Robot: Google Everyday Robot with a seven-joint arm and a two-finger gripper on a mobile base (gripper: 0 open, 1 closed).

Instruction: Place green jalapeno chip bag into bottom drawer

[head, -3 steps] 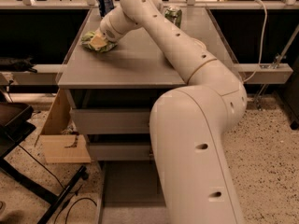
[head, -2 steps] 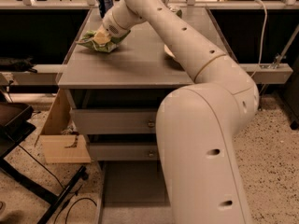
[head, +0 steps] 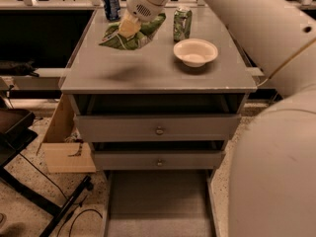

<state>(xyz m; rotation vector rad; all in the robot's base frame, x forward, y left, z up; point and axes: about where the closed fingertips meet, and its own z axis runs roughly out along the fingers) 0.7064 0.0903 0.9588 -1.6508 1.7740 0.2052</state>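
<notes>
The green jalapeno chip bag is crumpled shiny green foil with pale patches. It hangs in the air above the back left of the grey tabletop and casts a shadow below it. My gripper comes down from the top of the view and is shut on the bag's upper part. The bottom drawer is pulled out at floor level below the two knobbed drawers, and its flat grey floor is bare. My large white arm fills the right side of the view.
A white bowl and an upright green soda can stand on the right of the tabletop. A blue can stands at the back left. A cardboard box and a black chair base are on the floor at left.
The bag has come up off the tabletop in my gripper and moved a little to the right. The arm has swung aside, uncovering the bowl and the green can.
</notes>
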